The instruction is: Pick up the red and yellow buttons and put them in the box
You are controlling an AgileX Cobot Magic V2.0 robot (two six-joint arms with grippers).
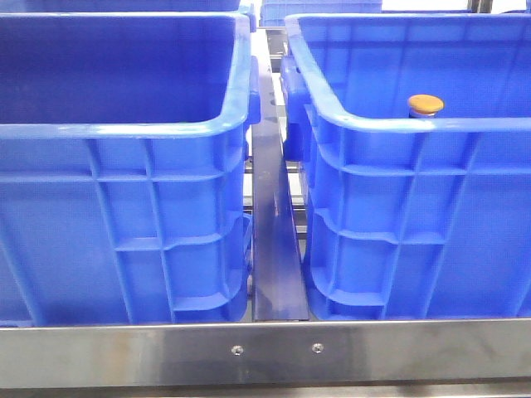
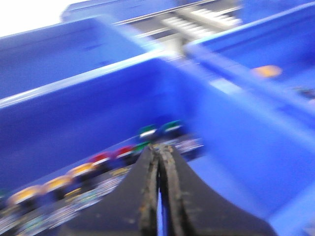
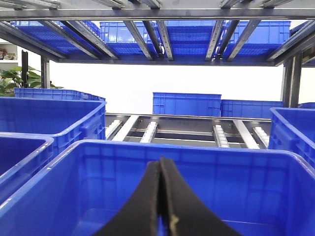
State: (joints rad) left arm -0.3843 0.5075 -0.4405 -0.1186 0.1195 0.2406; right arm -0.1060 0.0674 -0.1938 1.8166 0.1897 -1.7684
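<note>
In the left wrist view, which is motion-blurred, a row of small buttons lies along the floor of a blue crate (image 2: 74, 118): yellow ones (image 2: 59, 183), red ones (image 2: 101, 159), then green ones (image 2: 147, 132). My left gripper (image 2: 160, 147) is shut with nothing in it, its tips just short of the green end of the row. One yellow-orange button (image 1: 425, 104) sits inside the right blue crate (image 1: 415, 207), also seen as the yellow-orange button (image 2: 267, 71). My right gripper (image 3: 161, 160) is shut and empty, pointing into a blue crate (image 3: 197, 150). Neither gripper shows in the front view.
The left crate (image 1: 124, 207) and the right crate stand side by side with a metal rail (image 1: 278, 240) between them. A steel bar (image 1: 265, 352) runs along the front. Roller tracks (image 3: 172, 130), more blue crates (image 3: 186, 104) and an overhead shelf frame (image 3: 157, 12) lie beyond.
</note>
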